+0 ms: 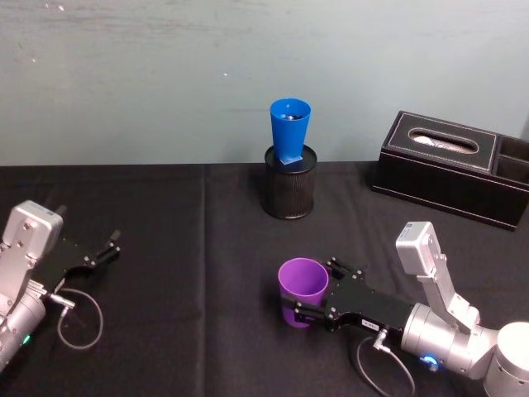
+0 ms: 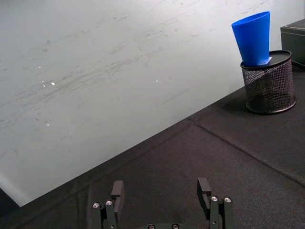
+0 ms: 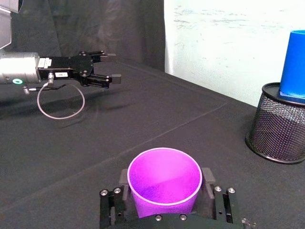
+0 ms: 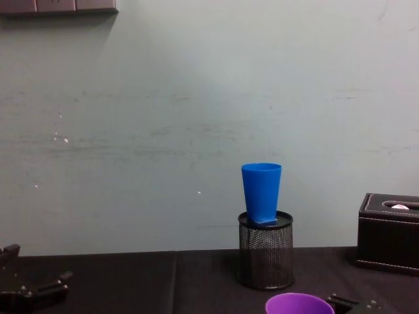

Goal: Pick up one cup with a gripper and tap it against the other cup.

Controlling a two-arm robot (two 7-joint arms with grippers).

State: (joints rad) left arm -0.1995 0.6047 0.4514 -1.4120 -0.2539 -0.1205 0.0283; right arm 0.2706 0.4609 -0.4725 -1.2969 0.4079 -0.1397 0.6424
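Note:
The purple cup (image 1: 302, 285) stands upright at the front middle of the black tablecloth, its mouth open upward. My right gripper (image 1: 312, 291) reaches in from the right and is closing on the purple cup, one finger on each side of its wall (image 3: 164, 183). I cannot tell whether the cup's base touches the cloth. The blue cup (image 1: 290, 128) sits upright on the upturned black mesh pen holder (image 1: 289, 194) at the back middle, well beyond the purple cup (image 4: 299, 305). My left gripper (image 1: 110, 246) rests open at the far left, holding nothing (image 2: 162, 191).
A black leather tissue box (image 1: 446, 165) with a side compartment stands at the back right. A pale wall runs behind the table. A looped cable (image 1: 78, 318) hangs by the left arm. Open cloth lies between the two cups.

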